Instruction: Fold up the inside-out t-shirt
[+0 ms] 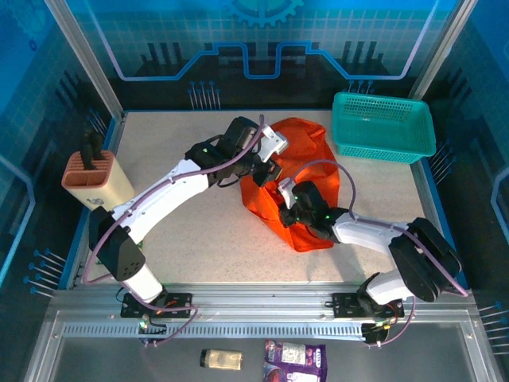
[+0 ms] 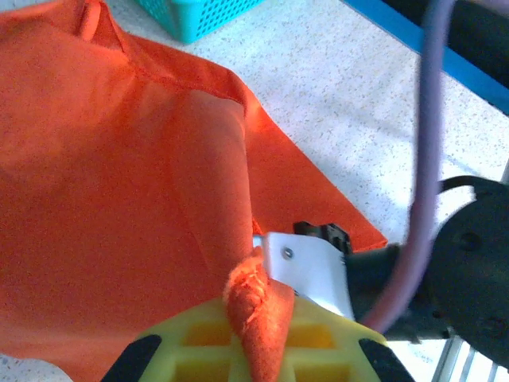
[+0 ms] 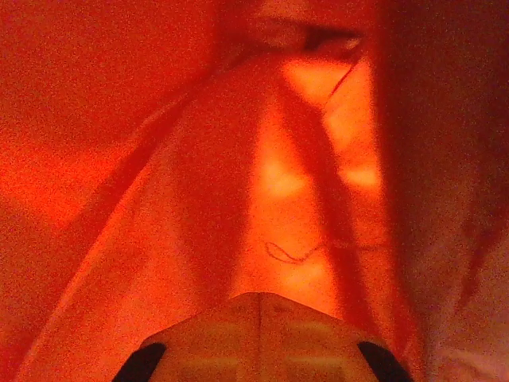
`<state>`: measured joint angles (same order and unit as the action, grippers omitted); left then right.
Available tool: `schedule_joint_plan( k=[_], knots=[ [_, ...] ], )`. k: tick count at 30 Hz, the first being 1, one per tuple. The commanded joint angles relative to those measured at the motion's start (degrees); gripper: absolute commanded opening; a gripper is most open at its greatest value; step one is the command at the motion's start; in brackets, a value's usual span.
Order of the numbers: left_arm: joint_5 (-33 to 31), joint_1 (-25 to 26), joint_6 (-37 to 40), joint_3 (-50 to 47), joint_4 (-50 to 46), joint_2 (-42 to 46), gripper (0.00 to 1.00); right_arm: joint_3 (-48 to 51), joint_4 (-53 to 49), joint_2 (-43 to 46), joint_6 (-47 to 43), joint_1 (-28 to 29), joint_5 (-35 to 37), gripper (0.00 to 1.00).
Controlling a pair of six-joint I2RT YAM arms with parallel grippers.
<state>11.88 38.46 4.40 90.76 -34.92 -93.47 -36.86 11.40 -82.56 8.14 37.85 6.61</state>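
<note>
The inside-out t-shirt (image 1: 306, 151) is a bright orange heap in the middle of the table. My left gripper (image 1: 266, 169) reaches in from the left and hangs over the shirt's left edge. In the left wrist view the left gripper (image 2: 258, 309) is shut on a bunched fold of the t-shirt (image 2: 111, 175). My right gripper (image 1: 281, 196) comes from the right and is pushed in under the cloth beside the left one. In the right wrist view the right gripper (image 3: 261, 299) is shut, its tips almost met, with the t-shirt (image 3: 238, 159) glowing all around. No fold shows between them.
A teal mesh basket (image 1: 382, 127) stands at the back right, close to the shirt; its corner (image 2: 195, 17) shows in the left wrist view. A tan holder (image 1: 94, 177) sits at the left edge. Two small packets (image 1: 294, 360) lie below the front rail.
</note>
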Motion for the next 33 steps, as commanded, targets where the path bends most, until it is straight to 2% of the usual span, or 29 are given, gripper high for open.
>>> schedule_joint_plan(
  k=[1,4,10,12,14,16,20,26,29,33],
  knots=[
    [1.4,-0.1,-0.8,-0.3,-1.2,1.3,0.00,-3.6,5.3,-2.0,4.9,-3.4,10.8,0.03],
    [1.4,-0.1,-1.6,-0.8,-0.6,0.6,0.00,-6.2,0.2,-3.9,10.2,-9.5,16.2,0.03],
    [2.3,-0.4,-3.2,-2.5,3.5,-3.7,0.00,-6.7,-1.8,-4.8,12.0,-19.2,15.8,0.04],
    [3.8,-0.7,-4.5,-2.9,5.3,-6.2,0.00,-6.6,-3.3,-5.1,12.6,-22.0,11.5,0.07],
    [4.9,-0.8,-5.8,-2.0,5.8,-9.2,0.00,-7.4,-7.5,-5.3,14.1,-25.4,4.2,0.08],
    [5.6,-0.8,-7.0,-1.6,6.8,-10.6,0.00,-7.6,-11.0,-4.6,14.3,-26.6,-0.3,0.09],
    [6.0,-0.9,-7.6,-1.1,8.2,-11.2,0.00,-5.3,-15.5,0.6,14.0,-26.2,-7.1,0.10],
    [6.7,-1.4,-6.3,0.6,7.1,-11.6,0.00,-0.7,-21.3,11.1,15.7,-24.3,-13.2,0.10],
    [7.0,-1.7,-5.9,1.7,5.7,-11.9,0.00,0.8,-22.4,15.8,14.7,-20.1,-13.5,0.10],
    [7.0,-1.8,-5.8,2.6,5.1,-11.7,0.00,3.8,-16.9,17.2,12.2,-12.9,-12.7,0.07]
  ],
)
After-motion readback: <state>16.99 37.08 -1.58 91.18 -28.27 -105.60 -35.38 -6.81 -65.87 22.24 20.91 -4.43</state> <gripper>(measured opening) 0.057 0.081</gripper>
